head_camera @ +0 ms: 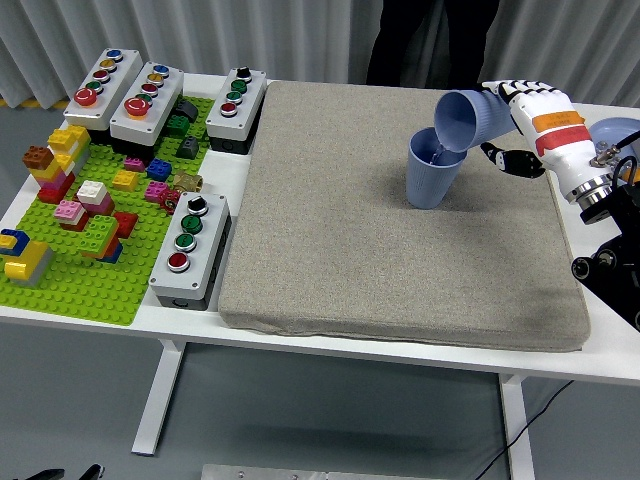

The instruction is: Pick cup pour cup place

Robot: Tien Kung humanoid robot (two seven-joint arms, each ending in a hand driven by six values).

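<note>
views: one, head only | position: high at the robot's side, 6 o'clock of the desk [300, 335] | facing: forward and down toward 12 o'clock | range: moderate, whole desk width was framed | overlap: none

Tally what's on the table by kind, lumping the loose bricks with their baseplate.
Blue cups: 2 (tilted cup in the right hand, upright cup)
Button boxes: 4
Grey mat: 1
Green brick baseplate: 1
Blue plate: 1
Total: 9

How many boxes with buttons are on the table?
4. Three sit along the far left edge: one, a second, a third. The fourth lies beside the grey mat.
</note>
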